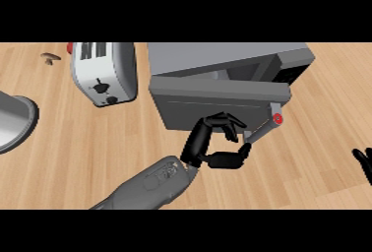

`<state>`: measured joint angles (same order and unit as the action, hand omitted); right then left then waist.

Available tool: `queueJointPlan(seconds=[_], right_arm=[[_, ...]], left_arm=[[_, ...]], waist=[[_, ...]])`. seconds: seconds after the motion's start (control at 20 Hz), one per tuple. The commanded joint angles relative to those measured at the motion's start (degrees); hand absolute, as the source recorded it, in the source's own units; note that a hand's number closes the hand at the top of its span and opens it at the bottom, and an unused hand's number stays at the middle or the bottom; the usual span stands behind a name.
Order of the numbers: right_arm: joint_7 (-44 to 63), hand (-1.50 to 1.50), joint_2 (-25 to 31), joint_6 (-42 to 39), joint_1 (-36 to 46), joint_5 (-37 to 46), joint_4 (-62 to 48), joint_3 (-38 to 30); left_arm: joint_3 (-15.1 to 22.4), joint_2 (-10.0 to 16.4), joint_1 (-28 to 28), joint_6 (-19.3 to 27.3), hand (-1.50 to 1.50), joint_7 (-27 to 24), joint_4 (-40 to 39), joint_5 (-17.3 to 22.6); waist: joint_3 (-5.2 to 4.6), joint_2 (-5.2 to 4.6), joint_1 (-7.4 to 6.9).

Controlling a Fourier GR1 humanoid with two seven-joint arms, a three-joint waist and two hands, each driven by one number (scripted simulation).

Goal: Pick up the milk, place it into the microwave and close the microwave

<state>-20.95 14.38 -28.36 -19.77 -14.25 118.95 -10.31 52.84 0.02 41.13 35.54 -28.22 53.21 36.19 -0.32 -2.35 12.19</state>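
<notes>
The grey microwave (225,56) stands at the top middle of the counter. Its door (218,101) is swung part way across the front, with a grey handle bar carrying a red dot (276,118) at its right end. No milk shows anywhere; the door hides the microwave's inside. My left hand (207,147) is against the door's lower edge, fingers loosely bent with their tips touching the door and the thumb pointing right, nothing between them. My right hand (363,165) rests at the right edge, only its fingers showing.
A white toaster (102,74) lies left of the microwave. Part of a round grey vessel (11,123) shows at the left edge. A small brown item (49,57) sits at the far top left. Bare wooden counter (305,167) lies in front.
</notes>
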Motion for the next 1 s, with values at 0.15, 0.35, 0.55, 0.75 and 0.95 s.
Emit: queueJointPlan(seconds=[0.15, 0.35, 0.55, 0.75, 0.95], right_arm=[[-0.15, -1.50, 5.25, 3.46, 5.80, 5.10, 3.40, -7.43], [-0.73, 1.50, 9.03, 4.52, 8.57, 9.75, 4.20, -10.43], [-0.43, 1.50, 10.87, 4.51, 10.39, 10.57, 4.45, -11.13], [-0.22, 1.50, 10.90, 5.63, 12.50, 11.04, 3.02, -11.30], [0.04, 1.50, 12.24, 5.56, 13.92, 11.70, 1.56, -11.83]], left_arm=[[-1.24, -0.02, 5.62, 5.87, -1.50, 1.84, -3.09, 5.67], [-4.56, -0.02, 7.39, 6.93, -1.50, 0.70, -3.39, 9.83], [-5.25, -0.02, 8.83, 9.03, -1.50, -0.06, -3.27, 12.85], [-4.76, -0.02, 8.59, 9.53, -1.50, -2.22, -4.02, 14.63], [-5.16, -0.02, 9.57, 8.92, -1.50, -3.24, -4.89, 16.76]], waist=[[-0.04, -0.26, 2.34], [-0.15, -1.11, 2.62], [-0.08, -1.29, 3.45], [0.06, -2.00, 2.97], [0.12, -2.43, 2.95]])
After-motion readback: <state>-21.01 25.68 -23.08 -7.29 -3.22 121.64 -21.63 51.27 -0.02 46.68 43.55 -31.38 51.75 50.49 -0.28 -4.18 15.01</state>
